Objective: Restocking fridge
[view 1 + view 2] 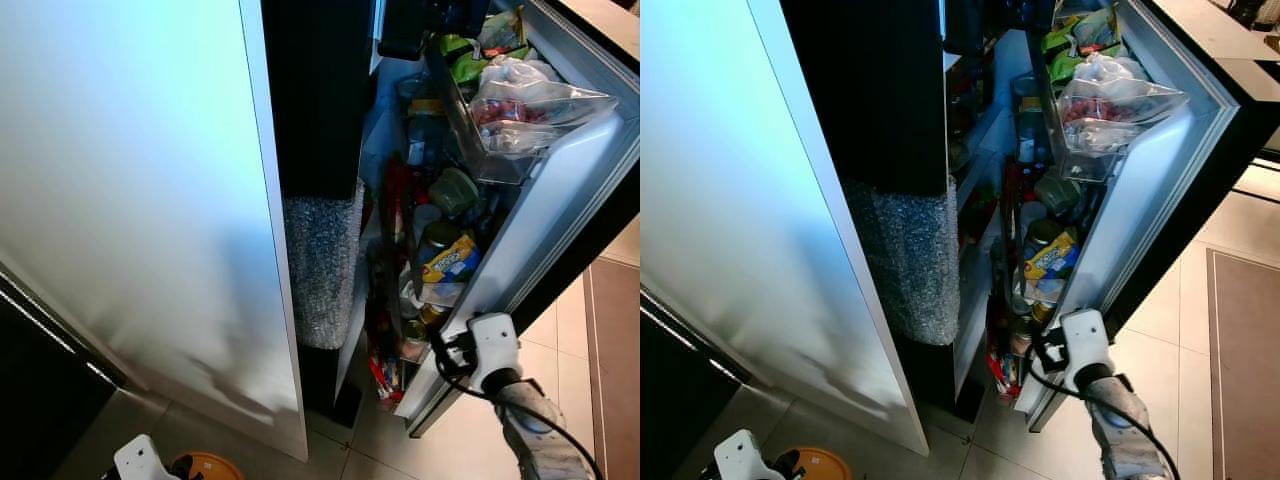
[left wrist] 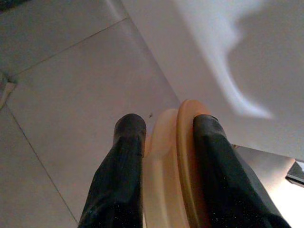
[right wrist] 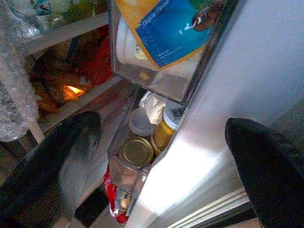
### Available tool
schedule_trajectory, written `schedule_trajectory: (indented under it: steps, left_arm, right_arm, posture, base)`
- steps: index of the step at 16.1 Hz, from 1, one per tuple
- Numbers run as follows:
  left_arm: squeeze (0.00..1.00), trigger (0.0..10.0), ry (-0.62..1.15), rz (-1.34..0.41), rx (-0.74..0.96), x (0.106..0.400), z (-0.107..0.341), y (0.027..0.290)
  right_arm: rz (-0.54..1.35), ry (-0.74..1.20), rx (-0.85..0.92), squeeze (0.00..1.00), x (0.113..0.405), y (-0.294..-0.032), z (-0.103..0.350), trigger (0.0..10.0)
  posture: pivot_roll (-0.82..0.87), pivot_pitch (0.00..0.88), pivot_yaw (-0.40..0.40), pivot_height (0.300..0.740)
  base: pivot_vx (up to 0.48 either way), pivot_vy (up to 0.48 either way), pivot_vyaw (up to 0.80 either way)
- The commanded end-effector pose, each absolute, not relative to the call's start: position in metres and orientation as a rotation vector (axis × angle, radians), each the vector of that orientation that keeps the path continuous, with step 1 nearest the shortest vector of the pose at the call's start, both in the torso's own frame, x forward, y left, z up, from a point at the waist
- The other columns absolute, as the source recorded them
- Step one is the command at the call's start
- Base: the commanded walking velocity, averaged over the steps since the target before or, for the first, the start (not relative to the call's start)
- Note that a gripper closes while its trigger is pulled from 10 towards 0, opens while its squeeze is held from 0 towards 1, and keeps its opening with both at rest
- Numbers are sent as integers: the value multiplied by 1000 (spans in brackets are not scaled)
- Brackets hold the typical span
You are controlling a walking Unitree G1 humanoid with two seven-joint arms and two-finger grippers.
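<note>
The fridge door point(image 1: 560, 210) is white inside with a black outer edge, and the closed door point(image 1: 130, 200) beside it is pale bluish white. A yellow-and-blue packet point(image 3: 166, 23) sits in a clear door shelf point(image 3: 152, 80) above gold-lidded jars point(image 3: 135, 151). The black fingers point(image 2: 118, 180) of the left gripper point(image 2: 164, 133) clamp a peach-orange lid point(image 2: 173, 171). Floor tiles point(image 1: 1200, 330) are cream.

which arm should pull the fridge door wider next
Right. The right gripper is open at the side edge of the fridge door, one finger on each side. The left gripper hangs low, shut on an orange lid.
</note>
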State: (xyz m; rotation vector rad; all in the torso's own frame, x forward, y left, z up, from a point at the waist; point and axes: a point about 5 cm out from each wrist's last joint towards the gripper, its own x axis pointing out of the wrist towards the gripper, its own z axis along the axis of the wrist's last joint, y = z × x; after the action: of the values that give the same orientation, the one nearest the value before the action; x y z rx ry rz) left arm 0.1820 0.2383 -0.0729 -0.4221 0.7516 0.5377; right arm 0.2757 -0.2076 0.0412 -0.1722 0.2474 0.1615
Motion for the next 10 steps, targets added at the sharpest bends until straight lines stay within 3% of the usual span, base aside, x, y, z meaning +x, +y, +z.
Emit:
schedule_trajectory:
  steps: [1,6,10]
  left_arm:
    - [0,10000,781,521,-400,179,-75,237]
    - [0,10000,785,511,-397,179,-75,236]
    - [0,10000,788,509,-392,179,-75,236]
  right_arm:
    - [112,211,-189,0,280,-220,50,10000]
    - [28,213,-210,0,276,-236,50,10000]
    - [-186,262,-226,0,261,-276,45,10000]
  posture:
    - [-55,66,-5,740]
    - [-58,69,-4,740]
    - [-63,74,-3,740]
  base:
    - [0,0,0]
    - [0,0,0]
    - [0,0,0]
